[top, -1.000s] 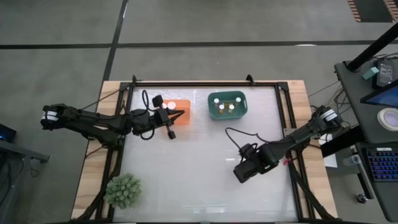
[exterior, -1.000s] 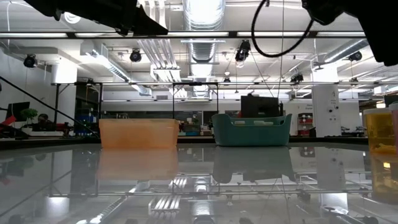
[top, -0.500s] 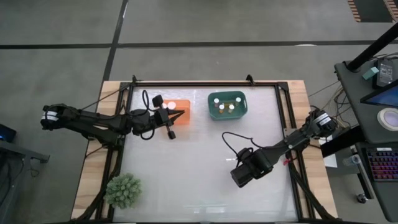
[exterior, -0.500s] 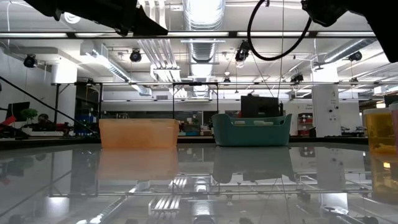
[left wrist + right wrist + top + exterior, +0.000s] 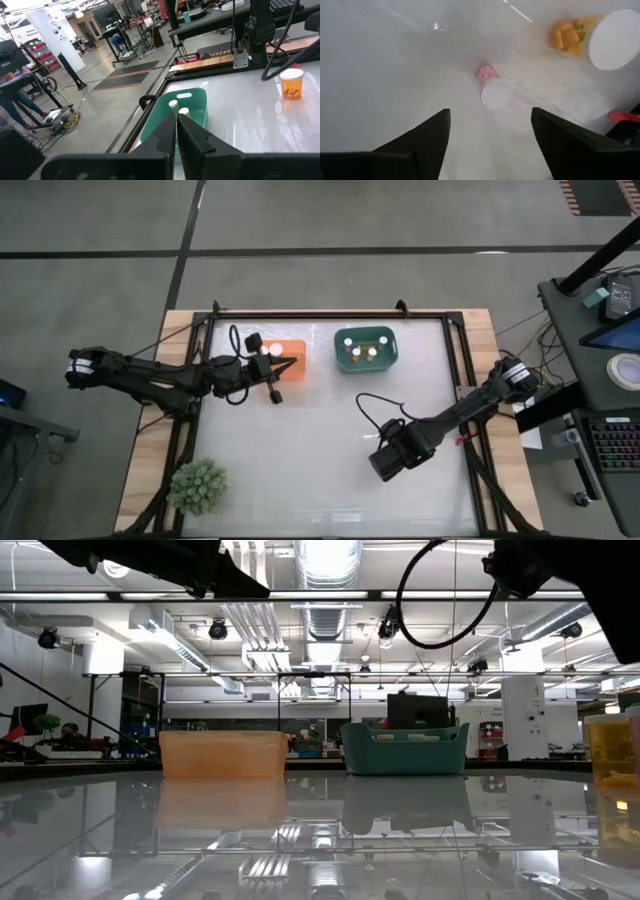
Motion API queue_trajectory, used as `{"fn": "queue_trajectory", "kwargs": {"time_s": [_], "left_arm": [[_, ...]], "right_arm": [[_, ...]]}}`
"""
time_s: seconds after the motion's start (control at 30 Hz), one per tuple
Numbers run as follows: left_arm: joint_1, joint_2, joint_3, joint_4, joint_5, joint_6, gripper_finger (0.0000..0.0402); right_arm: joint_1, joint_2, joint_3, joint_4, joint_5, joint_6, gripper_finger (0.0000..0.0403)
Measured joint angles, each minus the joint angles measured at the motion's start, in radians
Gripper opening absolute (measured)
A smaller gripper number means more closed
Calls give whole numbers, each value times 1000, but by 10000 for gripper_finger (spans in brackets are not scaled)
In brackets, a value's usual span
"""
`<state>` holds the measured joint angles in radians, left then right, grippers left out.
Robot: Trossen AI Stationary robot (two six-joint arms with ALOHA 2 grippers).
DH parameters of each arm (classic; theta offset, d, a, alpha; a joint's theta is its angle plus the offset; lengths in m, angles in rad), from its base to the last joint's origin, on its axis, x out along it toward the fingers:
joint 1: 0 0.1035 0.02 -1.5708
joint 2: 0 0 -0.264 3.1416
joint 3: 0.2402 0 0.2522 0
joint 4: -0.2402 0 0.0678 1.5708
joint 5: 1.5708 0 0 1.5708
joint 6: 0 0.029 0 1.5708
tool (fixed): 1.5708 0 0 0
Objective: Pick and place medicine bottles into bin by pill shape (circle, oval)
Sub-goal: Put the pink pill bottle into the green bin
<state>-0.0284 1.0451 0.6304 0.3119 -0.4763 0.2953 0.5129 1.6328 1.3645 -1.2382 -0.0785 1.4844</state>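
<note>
Two dark fingers of the right gripper (image 5: 491, 114) stand spread wide over the near right part of the white glossy table (image 5: 300, 450), holding nothing. Directly between them on the table lies one small clear medicine bottle with pink pills and a white round cap (image 5: 494, 92). Near it, apart from it, sits one larger amber medicine bottle with yellow-orange pills and a broad white cap (image 5: 600, 37). These two are the only bottles seen outside the bins, so they look to be what is left to sort. Far across the table is one teal plastic bin (image 5: 366, 348), showing about four white caps, though the count is uncertain. Left of it is one orange translucent plastic bin (image 5: 292, 352), showing two white caps. Most of the task therefore appears done, perhaps six bottles placed. The left gripper (image 5: 176, 120) waits by the orange bin with its fingers pressed together, empty. One green spiky potted plant (image 5: 197, 485) sits at the near left corner. No pill shapes can be read inside the bins.
</note>
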Motion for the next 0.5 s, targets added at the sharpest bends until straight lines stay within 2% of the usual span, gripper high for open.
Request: {"fn": "queue_trajectory", "kwargs": {"time_s": [0.23,0.5], "left_arm": [[0,0,0,-8,0,0,0],[0,0,0,-7,0,0,0]], "right_arm": [[0,6,-73,110,0,-20,277],[-1,6,-136,126,1,-23,270]]}}
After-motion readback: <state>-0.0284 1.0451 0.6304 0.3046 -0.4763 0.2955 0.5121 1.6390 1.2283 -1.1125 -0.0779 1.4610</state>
